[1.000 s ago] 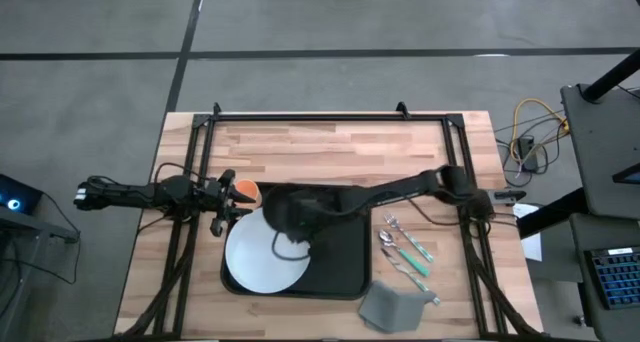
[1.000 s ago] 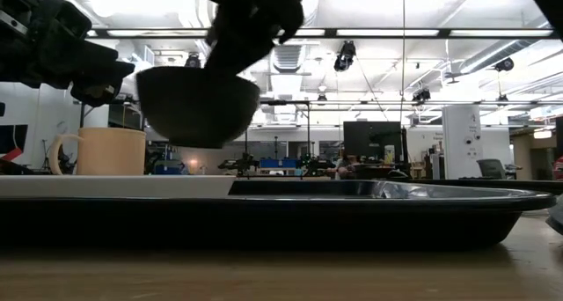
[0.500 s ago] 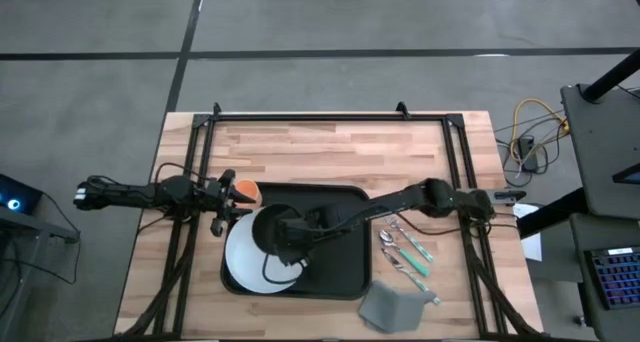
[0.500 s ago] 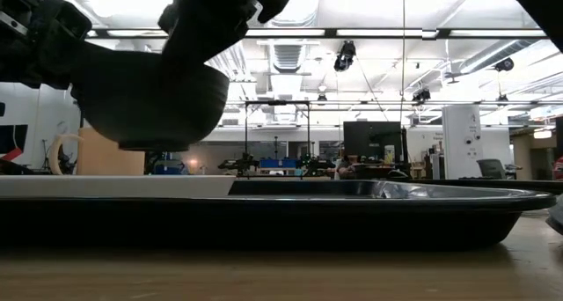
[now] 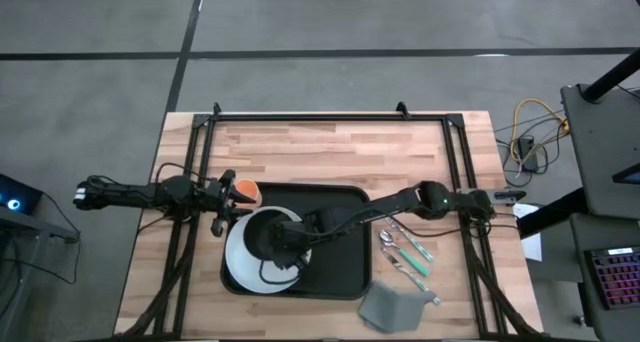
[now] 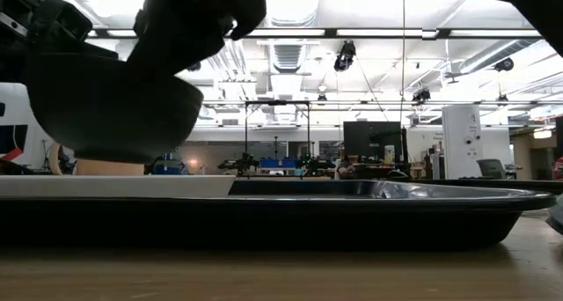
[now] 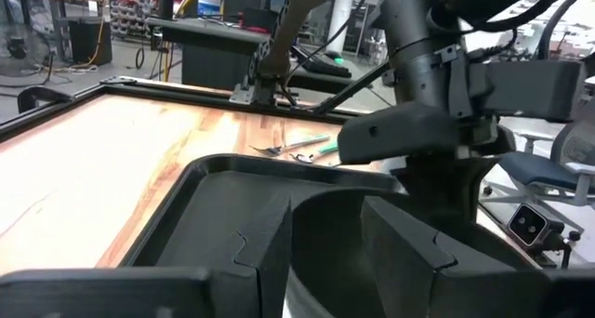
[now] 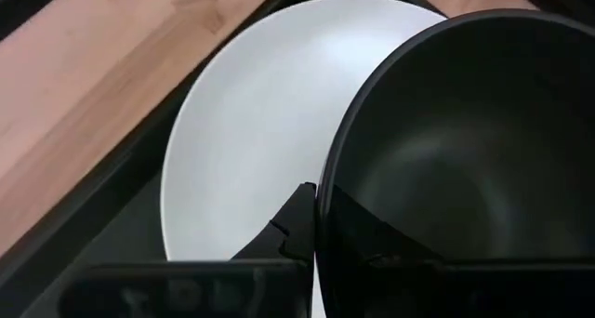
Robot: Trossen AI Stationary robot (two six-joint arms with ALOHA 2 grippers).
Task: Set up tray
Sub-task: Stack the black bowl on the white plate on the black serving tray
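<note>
The black tray lies on the wooden table, and a round white plate rests flat on its left part. My right gripper is shut on a black bowl, which hangs over the plate, also seen from the side as the bowl above the plate. My left gripper waits open and level at the table's left, beside a mug that stands in the tray's far left corner. Nothing sits between its fingers. My right gripper pinches the bowl's rim on its right side, one finger inside the bowl and the other outside. It comes slanting down from the table's right. The bowl hangs mouth up, slightly tilted, clear of the plate.
A fork, a spoon and other cutlery with green handles lie on the table right of the tray. A folded grey napkin lies near the front right. The tray's right half is bare. Black frame rails run along the table's far edge and sides.
My right gripper has carried the bowl toward the table's left and near edges and a little down, from over the tray's middle to over the white plate. The bowl stays mouth up and clear of the plate.
</note>
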